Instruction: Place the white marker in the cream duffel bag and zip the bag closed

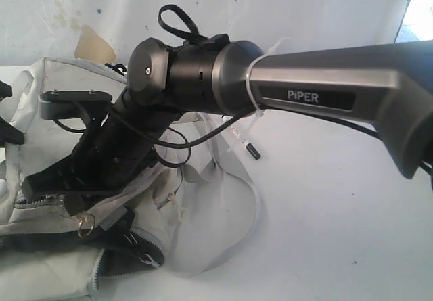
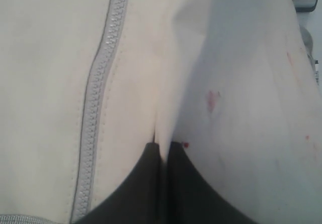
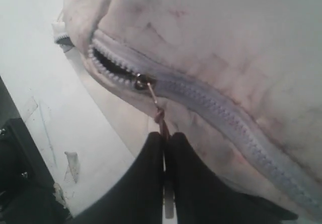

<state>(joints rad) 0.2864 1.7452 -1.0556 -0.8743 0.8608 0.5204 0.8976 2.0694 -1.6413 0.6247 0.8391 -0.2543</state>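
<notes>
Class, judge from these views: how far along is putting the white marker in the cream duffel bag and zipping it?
Done: nothing yet; the slim white black-capped marker lies outside on the white table. In hand: the left gripper pinches a fold of the soft cream fabric duffel bag; the right gripper is shut on the thin zipper pull, zip partly open. Left: marker in, zip closed.

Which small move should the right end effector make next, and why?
Probably pull the zipper pull along the closed teeth to open the cream duffel bag wider: the right end effector grips it, the gap is short, and the white marker lies outside.
</notes>
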